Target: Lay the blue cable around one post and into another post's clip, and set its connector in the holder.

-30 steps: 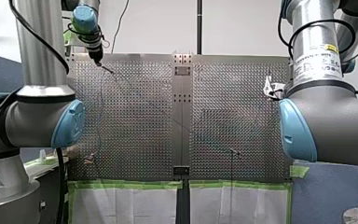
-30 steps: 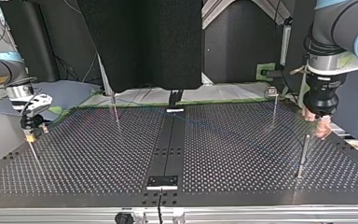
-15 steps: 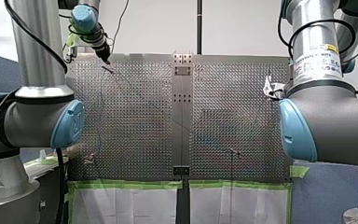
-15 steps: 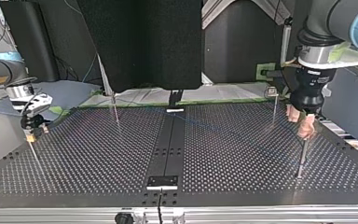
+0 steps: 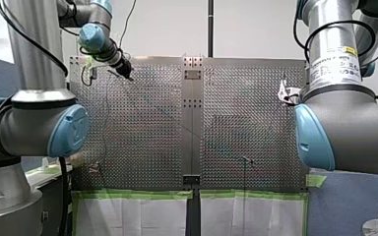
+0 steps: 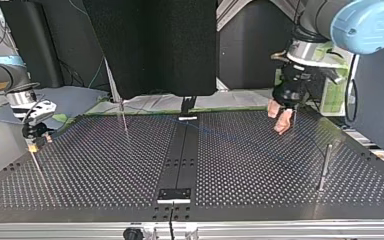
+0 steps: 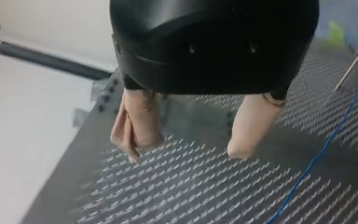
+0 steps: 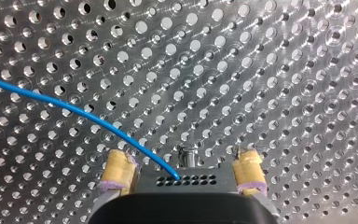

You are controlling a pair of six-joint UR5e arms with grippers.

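The thin blue cable [image 8: 74, 109] lies on the perforated table [image 8: 270, 70]. It runs in between the yellow pads of my right gripper [image 8: 182, 175], which is open, and its end goes into a black connector block with two rows of holes beside a short metal post [image 8: 186, 156]. In the top view my right gripper [image 6: 34, 137] hangs at the left edge. My left gripper [image 6: 281, 116] hovers open over the back right of the table, with nothing between its beige pads [image 7: 249, 130]. The cable [image 7: 326, 144] passes beside my left gripper [image 7: 191, 144] without touching it.
A thin post [image 6: 123, 117] stands at the top view's back left and a thicker post [image 6: 325, 167] at its right. A small black plate [image 6: 175, 195] sits at the front middle. A dark panel [image 6: 150, 45] rises behind the table.
My left gripper has swung away from the post at the top view's right edge toward the back and the middle, staying open. My right arm has not moved.
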